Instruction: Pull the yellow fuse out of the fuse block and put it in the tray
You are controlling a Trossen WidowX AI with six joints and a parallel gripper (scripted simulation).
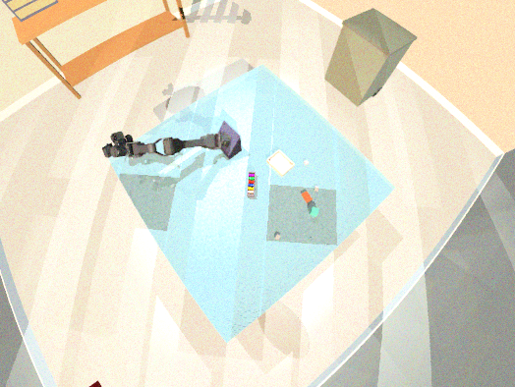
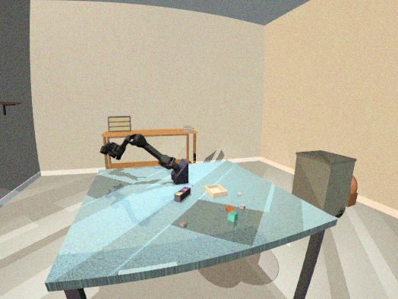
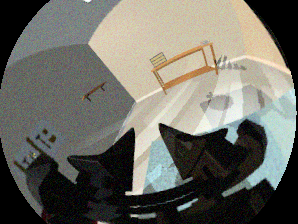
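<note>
Arm (image 1: pixel 187 143) folded back from its purple base (image 1: pixel 229 139), reaching away from the work area toward the table's far edge. Gripper (image 1: pixel 109 149) hanging beyond that edge, well apart from everything on the table, fingers partly spread with nothing between them; in the wrist view, two dark fingertips pointing up with open gap, floor and a wooden side table (image 3: pixel 186 66) behind.

Fuse block (image 1: pixel 252 185) standing near the middle of the pale blue table (image 1: pixel 231 275), just in front of the base. Row of coloured fuses seated in its top. Yellow fuse (image 1: pixel 251 187) apparently still in its slot, among the middle of the row, though too small to place exactly; seen from the exterior view as a thin yellow stripe (image 2: pixel 180 193).

Tray (image 1: pixel 280 162) lying flat beside the block, near but apart, interior bare. Orange block (image 1: pixel 307 196) and green cube (image 1: pixel 314 211) farther out on a darker patch of table, close together. Small tan pieces (image 1: pixel 277 236) scattered nearby. Large olive box (image 1: pixel 366 54) on the floor off the table.
</note>
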